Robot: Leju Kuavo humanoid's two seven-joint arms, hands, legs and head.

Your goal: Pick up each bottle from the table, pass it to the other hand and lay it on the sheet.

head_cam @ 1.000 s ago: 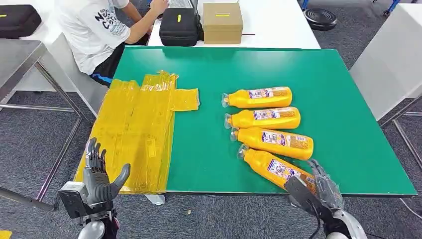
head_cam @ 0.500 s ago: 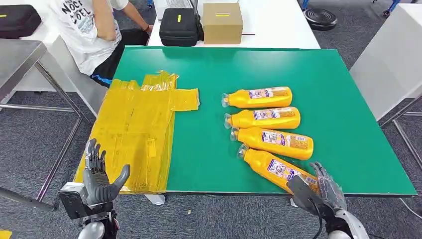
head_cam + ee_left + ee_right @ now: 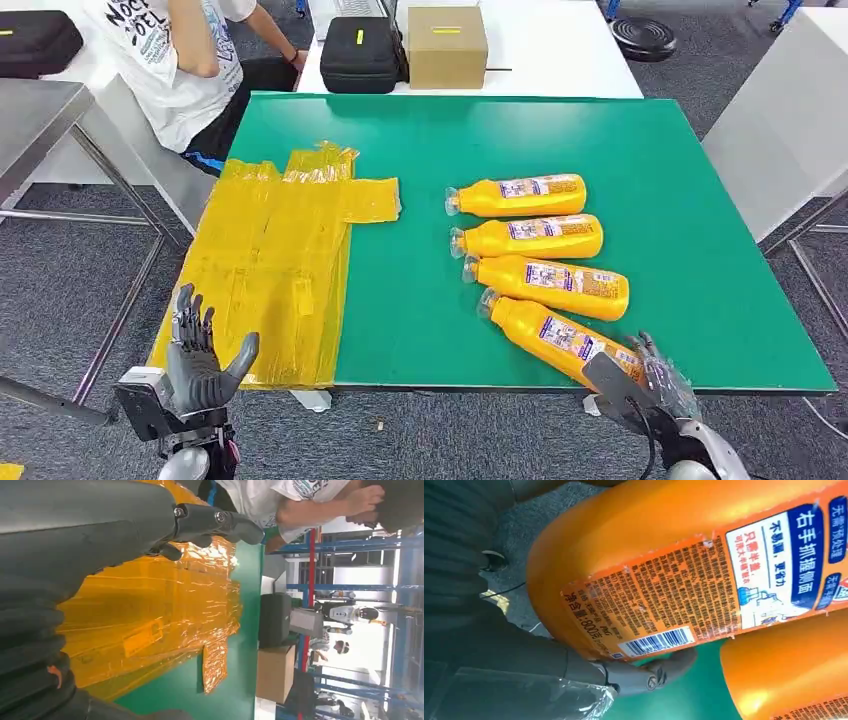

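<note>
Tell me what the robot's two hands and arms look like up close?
The left hand is dark grey metal and plastic, with thin jointed dark fingers, a thick grey thumb and a boxy grey block at the wrist. The right hand is similar, with clear plastic wrap over its fingers and a thin black cable along a rounded silver forearm.

Nearest bottle (image 3: 556, 337): base end hidden behind the right hand (image 3: 648, 380) at the table (image 3: 640, 140) edge. Grip undeterminable. Person (image 3: 180, 60) beyond the table: cut off by the picture's edge.
</note>
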